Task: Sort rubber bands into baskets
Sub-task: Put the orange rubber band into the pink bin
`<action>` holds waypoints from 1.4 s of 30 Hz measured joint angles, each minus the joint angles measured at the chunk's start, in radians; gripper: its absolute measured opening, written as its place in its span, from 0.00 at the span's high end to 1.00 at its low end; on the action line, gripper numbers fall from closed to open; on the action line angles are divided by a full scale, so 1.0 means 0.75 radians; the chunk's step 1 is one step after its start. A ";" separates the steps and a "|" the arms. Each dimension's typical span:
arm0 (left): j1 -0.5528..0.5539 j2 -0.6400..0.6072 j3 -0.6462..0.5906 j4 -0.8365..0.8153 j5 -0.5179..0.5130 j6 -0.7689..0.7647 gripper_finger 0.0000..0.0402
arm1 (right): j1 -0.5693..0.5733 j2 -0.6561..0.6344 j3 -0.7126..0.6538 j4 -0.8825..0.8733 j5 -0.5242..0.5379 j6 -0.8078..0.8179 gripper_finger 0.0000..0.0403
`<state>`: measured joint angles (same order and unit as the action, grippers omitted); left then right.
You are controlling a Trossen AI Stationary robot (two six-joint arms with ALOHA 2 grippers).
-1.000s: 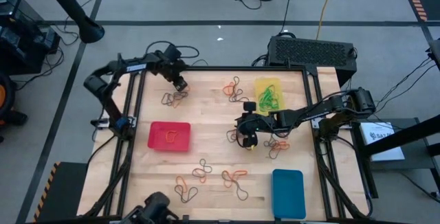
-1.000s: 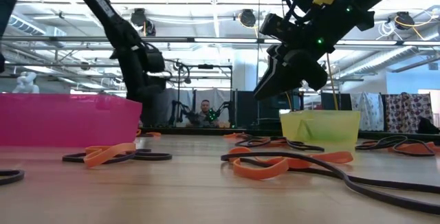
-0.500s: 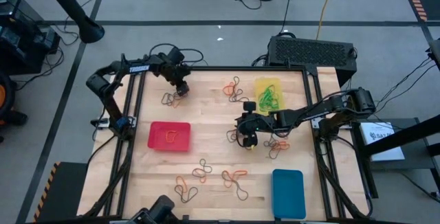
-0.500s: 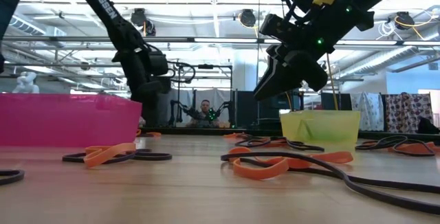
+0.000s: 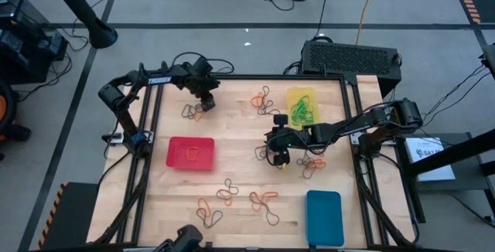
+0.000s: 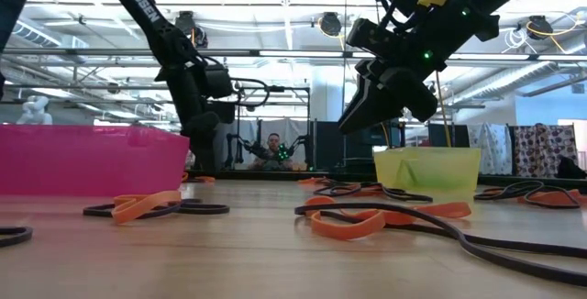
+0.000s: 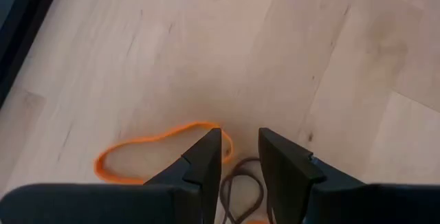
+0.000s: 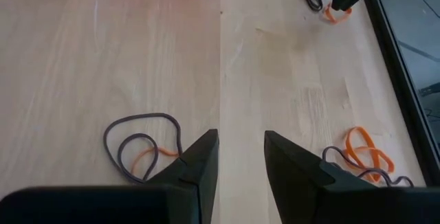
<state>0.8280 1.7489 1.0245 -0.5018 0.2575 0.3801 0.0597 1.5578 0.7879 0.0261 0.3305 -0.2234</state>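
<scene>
Over a wooden table (image 5: pixel 240 167) strewn with rubber bands (image 5: pixel 263 199), the left gripper (image 5: pixel 206 102) hangs at the far-left corner, fingers (image 7: pixel 206 159) slightly apart and empty above an orange band (image 7: pixel 148 148). The right gripper (image 5: pixel 278 156) hovers mid-table, fingers parted, holding nothing. The red basket (image 5: pixel 190 153) sits left of centre, the yellow basket (image 5: pixel 302 106) at the far side, the blue basket (image 5: pixel 324 217) near the front-right corner.

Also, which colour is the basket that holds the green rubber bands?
Yellow. The basket with the green rubber bands shows best in the high view.
</scene>
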 joint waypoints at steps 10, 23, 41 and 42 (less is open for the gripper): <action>-0.001 0.072 -0.001 0.004 -0.031 -0.007 0.74 | 0.000 0.000 0.000 0.000 0.000 0.001 0.72; -0.008 0.131 0.043 -0.019 -0.107 -0.009 0.89 | 0.000 0.000 0.000 -0.002 -0.001 -0.002 0.72; -0.387 -0.479 0.111 -0.440 -0.116 -0.250 0.99 | 0.000 0.000 0.000 -0.001 -0.001 0.001 0.72; -0.431 -0.507 0.111 -0.465 -0.113 -0.271 0.99 | 0.000 0.000 0.000 0.000 -0.001 0.000 0.72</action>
<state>0.5044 1.3688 1.1080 -0.8509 0.1726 0.1772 0.0597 1.5579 0.7879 0.0261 0.3302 -0.2230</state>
